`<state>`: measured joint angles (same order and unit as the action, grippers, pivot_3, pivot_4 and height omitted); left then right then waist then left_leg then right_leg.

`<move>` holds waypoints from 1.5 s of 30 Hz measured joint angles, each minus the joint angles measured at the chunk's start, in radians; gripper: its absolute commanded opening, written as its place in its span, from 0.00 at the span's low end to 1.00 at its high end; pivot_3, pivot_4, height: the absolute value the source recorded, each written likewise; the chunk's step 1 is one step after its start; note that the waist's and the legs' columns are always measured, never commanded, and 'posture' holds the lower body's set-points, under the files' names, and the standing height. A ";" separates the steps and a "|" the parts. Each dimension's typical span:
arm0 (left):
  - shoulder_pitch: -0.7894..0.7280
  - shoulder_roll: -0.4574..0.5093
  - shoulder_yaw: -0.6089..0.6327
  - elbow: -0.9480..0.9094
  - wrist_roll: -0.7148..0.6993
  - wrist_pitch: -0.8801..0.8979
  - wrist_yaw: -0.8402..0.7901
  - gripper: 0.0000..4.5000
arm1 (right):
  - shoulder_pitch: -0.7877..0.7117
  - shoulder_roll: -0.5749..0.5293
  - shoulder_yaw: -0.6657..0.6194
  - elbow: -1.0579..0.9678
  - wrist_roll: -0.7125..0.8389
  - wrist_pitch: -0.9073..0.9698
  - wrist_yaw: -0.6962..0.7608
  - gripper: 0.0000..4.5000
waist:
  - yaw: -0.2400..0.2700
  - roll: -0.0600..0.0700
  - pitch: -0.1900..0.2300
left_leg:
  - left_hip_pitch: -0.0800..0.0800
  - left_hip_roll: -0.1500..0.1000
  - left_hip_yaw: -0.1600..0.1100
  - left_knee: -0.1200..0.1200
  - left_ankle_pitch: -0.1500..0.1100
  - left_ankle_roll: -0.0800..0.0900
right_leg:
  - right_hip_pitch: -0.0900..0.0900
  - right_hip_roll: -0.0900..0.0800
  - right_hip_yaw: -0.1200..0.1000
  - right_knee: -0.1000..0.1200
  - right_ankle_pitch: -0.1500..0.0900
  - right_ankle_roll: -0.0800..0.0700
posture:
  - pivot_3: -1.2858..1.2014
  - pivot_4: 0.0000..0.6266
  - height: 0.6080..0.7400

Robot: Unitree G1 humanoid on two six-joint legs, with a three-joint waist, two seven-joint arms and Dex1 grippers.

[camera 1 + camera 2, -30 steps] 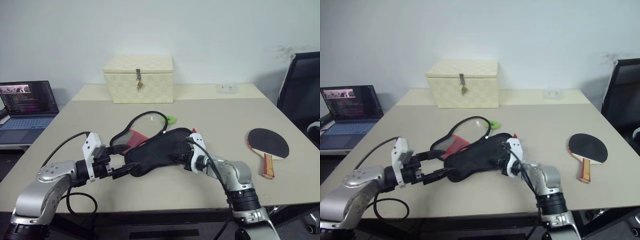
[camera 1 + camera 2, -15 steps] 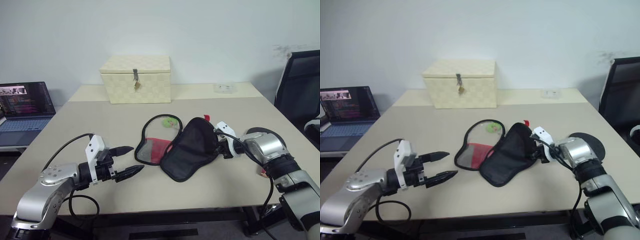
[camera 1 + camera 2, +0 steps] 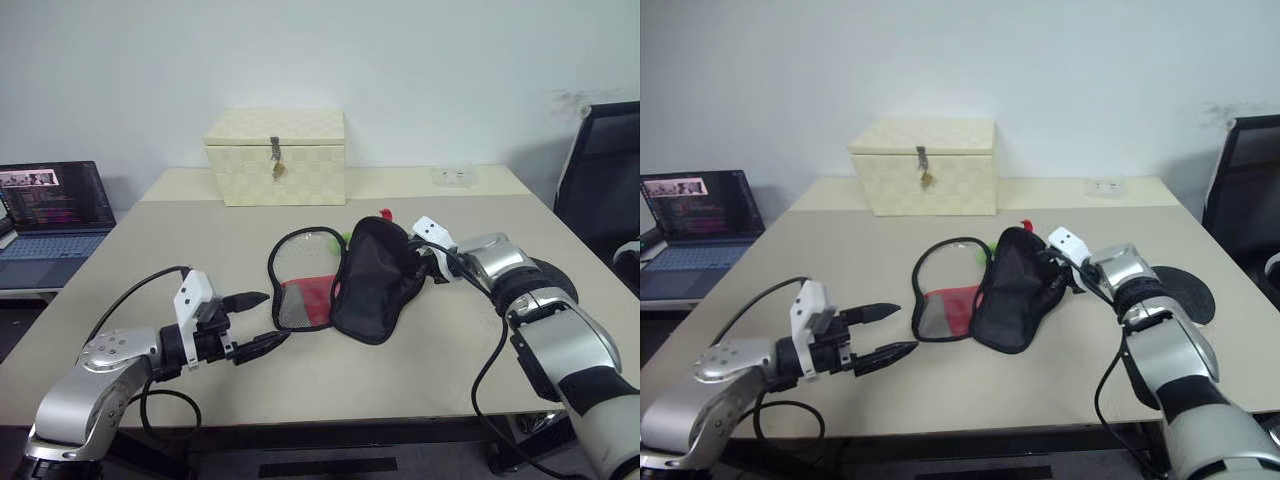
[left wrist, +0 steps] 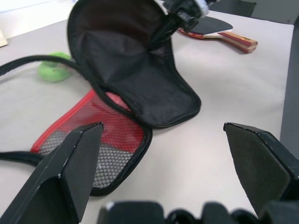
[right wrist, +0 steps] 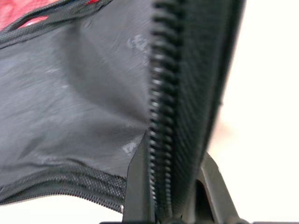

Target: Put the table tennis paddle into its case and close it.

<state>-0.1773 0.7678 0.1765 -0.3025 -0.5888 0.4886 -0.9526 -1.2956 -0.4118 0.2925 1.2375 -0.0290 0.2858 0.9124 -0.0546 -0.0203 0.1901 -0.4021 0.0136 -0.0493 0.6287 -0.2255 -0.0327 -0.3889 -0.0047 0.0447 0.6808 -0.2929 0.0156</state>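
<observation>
Though lifted by its zipper edge, case (image 3: 375,280) sags: soft, light fabric, mid-table. Right gripper (image 3: 424,258) pinched shut on that edge; left gripper (image 3: 252,321) spread wide, empty. Paddle (image 4: 219,33) stiff, beyond right arm; take by handle.

The two eye views look forward and down over the table (image 3: 480,330) from head height, sharing almost the whole scene; the left wrist view faces the opened case (image 4: 135,84) from near; the right wrist view sits hard against its zipper edge (image 5: 168,116).
</observation>
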 measured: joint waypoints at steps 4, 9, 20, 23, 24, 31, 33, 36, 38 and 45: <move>-0.021 -0.001 -0.021 0.019 0.009 -0.005 -0.008 1.00 | -0.002 -0.004 -0.039 0.021 -0.027 -0.021 -0.033 0.29 | 0.000 0.000 0.000 | 0.000 0.000 0.000 0.000 0.000 0.000 | 0.000 0.000 0.000 0.000 0.000 0.000 | 0.52 0.24 1.00; -0.054 -0.015 -0.047 0.044 0.022 -0.018 -0.022 1.00 | -0.001 -0.021 -0.097 0.023 -0.030 -0.044 -0.102 0.59 | -0.001 0.000 0.000 | 0.000 0.000 0.000 0.000 0.000 0.000 | 0.000 0.000 0.000 0.000 0.000 0.000 | 0.52 0.24 1.00; -0.124 -0.036 -0.098 0.093 0.034 -0.040 -0.060 1.00 | 0.113 -0.173 -0.233 -0.122 -0.007 0.005 -0.189 0.59 | 0.001 0.000 0.000 | 0.000 0.000 0.002 0.000 0.000 0.000 | 0.000 0.000 0.000 0.000 0.000 0.000 | 0.52 0.24 1.00; -0.144 -0.048 -0.105 0.116 0.038 -0.042 -0.067 1.00 | 0.276 -0.200 -0.282 -0.391 0.067 0.202 -0.137 0.59 | 0.003 0.000 0.000 | 0.000 0.000 0.001 0.000 0.000 0.000 | 0.000 0.000 0.000 0.000 0.000 0.000 | 0.52 0.24 1.00; -0.149 -0.049 -0.105 0.118 0.038 -0.043 -0.073 1.00 | 0.344 -0.203 -0.294 -0.510 0.093 0.273 -0.128 0.63 | 0.004 0.000 0.000 | -0.001 0.001 0.000 0.000 0.000 0.000 | 0.000 0.001 0.000 0.000 0.000 0.000 | 0.52 0.24 1.00; -0.159 -0.046 -0.102 0.144 0.037 -0.041 -0.116 1.00 | 0.659 -0.138 -0.394 -1.165 0.235 0.713 -0.238 0.99 | 0.002 0.001 0.001 | 0.000 0.001 -0.001 0.001 0.000 0.000 | 0.000 0.001 0.000 0.002 0.000 0.000 | 0.52 0.24 1.00; -0.159 -0.039 -0.101 0.145 0.036 -0.039 -0.134 1.00 | 0.704 -0.052 -0.446 -1.313 0.283 0.843 -0.301 0.99 | 0.001 0.001 0.000 | 0.000 0.001 -0.001 0.001 0.000 0.000 | 0.001 0.002 0.000 0.002 0.000 0.000 | 0.52 0.24 1.00; -0.159 -0.030 -0.098 0.147 0.035 -0.039 -0.152 1.00 | 0.736 0.080 -0.476 -1.415 0.326 0.967 -0.394 0.99 | 0.001 0.001 0.000 | 0.000 0.001 -0.001 0.001 0.000 0.000 | 0.001 0.002 0.000 0.002 0.000 0.000 | 0.52 0.24 1.00; -0.158 -0.027 -0.093 0.152 0.036 -0.038 -0.154 1.00 | 0.749 0.126 -0.476 -1.433 0.326 0.978 -0.447 0.99 | 0.003 0.001 0.000 | 0.000 0.000 -0.001 0.001 0.000 0.000 | 0.001 0.002 0.000 0.001 0.000 0.000 | 0.52 0.24 1.00; -0.157 -0.026 -0.091 0.152 0.037 -0.038 -0.154 1.00 | 0.765 0.205 -0.440 -1.395 0.324 0.933 -0.549 0.99 | 0.003 0.001 0.000 | 0.000 0.000 0.000 0.000 0.000 0.000 | 0.000 0.002 0.000 0.001 0.000 0.001 | 0.52 0.24 1.00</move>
<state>-0.3341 0.7422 0.0852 -0.1502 -0.5519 0.4503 -1.1061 -0.5304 -0.2066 -0.1473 -0.1572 0.2951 1.2188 0.3635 -0.0511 -0.0195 0.1904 -0.4022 0.0132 -0.0496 0.6291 -0.2251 -0.0330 -0.3886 -0.0028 0.0447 0.6815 -0.2929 0.0164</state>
